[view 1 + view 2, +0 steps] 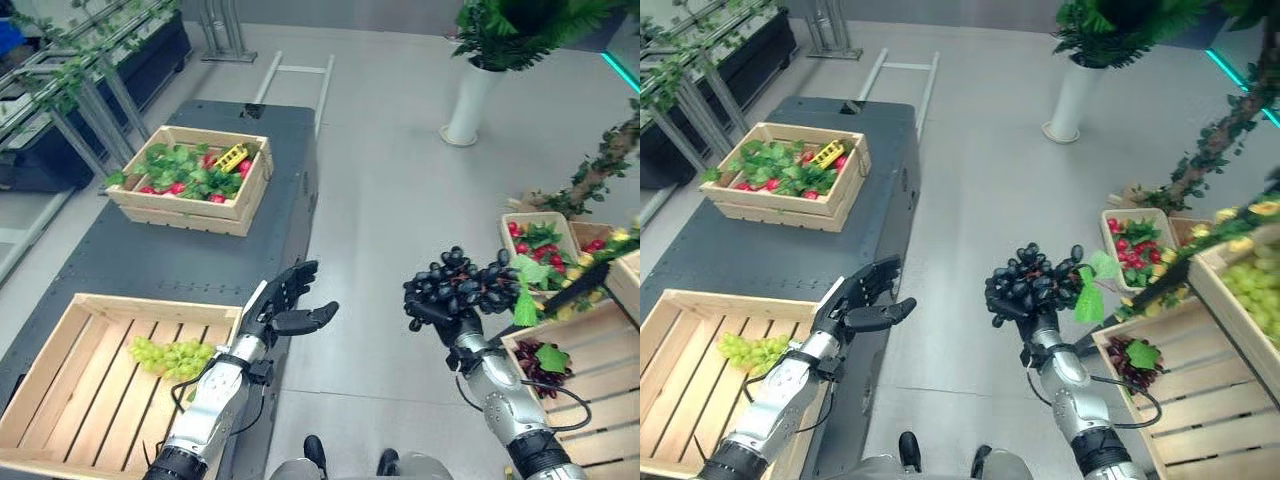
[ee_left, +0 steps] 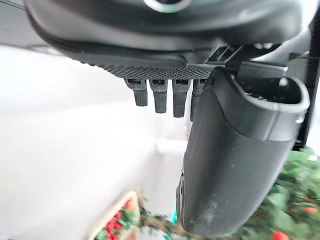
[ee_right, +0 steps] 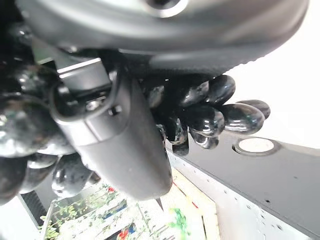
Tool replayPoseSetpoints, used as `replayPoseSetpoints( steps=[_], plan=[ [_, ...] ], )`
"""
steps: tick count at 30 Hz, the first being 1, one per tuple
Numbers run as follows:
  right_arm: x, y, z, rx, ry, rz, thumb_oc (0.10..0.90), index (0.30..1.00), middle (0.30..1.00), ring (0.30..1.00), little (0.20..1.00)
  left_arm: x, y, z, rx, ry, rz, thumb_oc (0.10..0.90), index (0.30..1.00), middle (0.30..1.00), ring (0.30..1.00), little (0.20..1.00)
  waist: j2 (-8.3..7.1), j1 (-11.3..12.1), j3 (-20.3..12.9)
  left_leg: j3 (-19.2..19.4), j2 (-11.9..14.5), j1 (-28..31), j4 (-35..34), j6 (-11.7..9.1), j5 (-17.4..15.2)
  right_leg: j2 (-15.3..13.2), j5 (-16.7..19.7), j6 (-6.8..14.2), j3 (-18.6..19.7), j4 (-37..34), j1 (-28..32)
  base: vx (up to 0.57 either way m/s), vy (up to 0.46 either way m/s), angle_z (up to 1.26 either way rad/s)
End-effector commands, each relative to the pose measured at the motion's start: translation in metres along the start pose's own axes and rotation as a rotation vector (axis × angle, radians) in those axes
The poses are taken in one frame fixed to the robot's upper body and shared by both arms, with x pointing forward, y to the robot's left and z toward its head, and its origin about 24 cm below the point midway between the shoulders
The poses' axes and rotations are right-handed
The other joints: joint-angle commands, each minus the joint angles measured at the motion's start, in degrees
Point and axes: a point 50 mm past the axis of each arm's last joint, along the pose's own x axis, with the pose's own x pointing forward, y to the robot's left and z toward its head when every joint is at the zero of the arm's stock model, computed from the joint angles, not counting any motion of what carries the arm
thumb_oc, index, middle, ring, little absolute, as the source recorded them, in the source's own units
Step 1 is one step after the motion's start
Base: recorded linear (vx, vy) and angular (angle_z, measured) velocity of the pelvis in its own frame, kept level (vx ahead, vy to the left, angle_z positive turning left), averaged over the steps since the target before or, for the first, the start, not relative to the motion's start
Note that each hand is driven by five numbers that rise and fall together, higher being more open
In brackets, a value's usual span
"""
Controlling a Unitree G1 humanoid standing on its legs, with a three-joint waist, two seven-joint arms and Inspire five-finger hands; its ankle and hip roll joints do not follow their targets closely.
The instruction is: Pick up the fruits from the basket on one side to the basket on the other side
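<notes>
The left hand [image 1: 283, 308] hangs over the floor just off the dark table's [image 1: 130, 255] right edge, fingers straight and spread, thumb out, holding nothing; its wrist view shows the fingers [image 2: 161, 96] in a straight row. The forearm crosses the right rim of the near crate [image 1: 60, 390], where green grapes [image 1: 172, 356] lie on the slats beside it.

The right hand [image 1: 447, 323] is raised over the floor between the table and the crates on the right, curled round a bunch of black grapes [image 1: 462, 282] with a green leaf [image 1: 527, 303] at its right end. In the right wrist view the glossy grapes [image 3: 215, 116] bulge past the thumb on both sides.

At the right, a slatted crate [image 1: 590, 390] holds dark red grapes [image 1: 542, 366] with a leaf. A small crate [image 1: 540, 245] of red fruit and leaves sits behind it. The right eye view shows a further crate with green grapes [image 1: 1255, 295].

At the table's far end a crate [image 1: 190, 180] holds greens, red fruit and a yellow piece [image 1: 232, 156]. A white vase [image 1: 470, 105] with a plant stands far off on the floor
</notes>
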Motion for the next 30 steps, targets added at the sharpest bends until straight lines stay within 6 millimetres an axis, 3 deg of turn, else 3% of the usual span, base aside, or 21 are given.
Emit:
replayPoseSetpoints(
  steps=[1,5,8,9,10,12,14,15,17,23,30],
  plan=[
    [0.011,0.018,0.051,-0.012,-0.264,0.076,0.4,0.3,0.3,0.3,0.3,0.016,-0.017,0.026,-0.116,-0.145,-0.021,0.8,0.9,0.9,0.9,0.9,-0.5,-1.97,-3.96,-7.78,-1.97,-3.05,1.13,0.14,-3.25,-0.08,4.76,-1.62,1.36,-6.82,4.0,0.03,-0.194,-0.5],
    [0.007,0.011,0.043,-0.004,-0.23,0.038,0.4,0.3,0.3,0.3,0.3,0.012,-0.028,0.017,-0.13,-0.12,-0.044,0.8,0.9,0.9,0.9,0.9,-0.8,-2.96,-3.87,-8.66,-1.39,-3.58,2.73,-0.47,-3.55,0.67,4.6,-2.86,1.55,-6.82,3.84,0.03,-0.179,-0.15],
    [0.003,0.007,0.037,-0.004,-0.209,0.037,0.4,0.3,0.3,0.3,0.3,0.01,-0.03,0.015,-0.127,-0.125,-0.055,0.8,0.9,0.9,0.9,0.9,-1.37,-4.0,-3.38,-8.15,-0.85,-4.09,8.22,-0.83,-6.56,1.04,3.77,-3.69,2.54,-6.42,4.05,0.05,-0.141,-0.01],
    [-0.001,0.008,0.032,-0.01,-0.188,0.043,0.4,0.3,0.3,0.3,0.3,0.008,-0.03,0.015,-0.13,-0.135,-0.045,0.8,0.9,0.9,0.9,0.9,-1.97,-4.41,-2.74,-7.71,-0.06,-6.22,16.3,-1.1,-8.18,1.22,4.08,-4.6,3.19,-6.49,4.4,0.02,-0.174,0.02],
    [-0.004,0.008,0.028,-0.009,-0.171,0.047,0.4,0.3,0.3,0.3,0.3,0.007,-0.029,0.017,-0.138,-0.147,-0.031,0.8,0.9,0.9,0.9,0.9,-2.54,-4.45,-2.02,-8.47,0.29,-9.58,23.26,-1.16,-6.03,1.31,5.22,-5.42,3.59,-6.82,4.15,-0.01,-0.169,-0.11],
    [-0.006,0.009,0.023,-0.011,-0.152,0.062,0.4,0.3,0.3,0.3,0.3,0.005,-0.027,0.018,-0.149,-0.164,-0.011,0.8,0.9,0.9,0.9,0.9,-2.6,-4.33,-1.4,-10.01,-0.02,-10.98,26.13,-1.04,-5.85,1.42,5.6,-5.47,4.39,-6.79,4.28,0.01,-0.024,-0.34],
    [-0.007,0.013,0.014,-0.012,-0.12,0.097,0.4,0.3,0.3,0.3,0.3,0.003,-0.024,0.019,-0.165,-0.182,0.024,0.8,0.9,0.9,0.9,0.9,-2.14,-3.83,-1.1,-14.82,-2.91,-10.27,21.26,-0.53,-5.52,1.58,5.58,-4.85,7.05,-5.9,3.96,0.1,0.157,-0.61],
    [-0.004,0.02,0.011,-0.013,-0.106,0.122,0.4,0.3,0.3,0.3,0.3,0.001,-0.025,0.02,-0.177,-0.191,0.032,0.8,0.9,0.9,0.9,0.9,-1.04,-2.87,-1.14,-21.23,-5.02,-8.32,7.84,-0.36,-2.89,2.49,5.59,-4.37,10.28,-5.9,3.82,0.1,0.18,-0.6],
    [-0.003,0.023,0.011,-0.012,-0.112,0.114,0.4,0.3,0.3,0.3,0.3,0.002,-0.026,0.022,-0.175,-0.201,0.023,0.8,0.9,0.9,0.9,0.9,-0.67,-2.58,-0.88,-22.62,-5.15,-9.35,4.59,-0.84,-0.79,2.87,5.39,-4.58,11.09,-5.94,3.98,0.09,0.2,-0.83],
    [-0.01,0.015,-0.003,0.072,-0.07,0.057,0.4,0.3,0.3,0.3,0.3,0.016,-0.028,0.036,-0.125,-0.255,0.026,0.8,0.9,0.9,0.9,0.9,0.49,-4.44,-2.73,-22.46,-5.42,-5.59,-0.07,0.56,-1.28,1.5,3.42,-2.86,9.43,-4.23,3.14,0.11,0.196,-0.64],
    [-0.017,0.009,-0.016,0.141,-0.044,-0.022,0.4,0.3,0.3,0.3,0.3,0.007,-0.021,0.019,-0.114,-0.167,0.043,0.8,0.9,0.9,0.9,0.9,0.53,-5.06,-2.88,-20.52,-5.68,-2.86,0.07,2.63,-3.33,-0.17,3.59,-1.66,9.32,-2.26,1.36,0.1,0.14,-0.14]
  ],
)
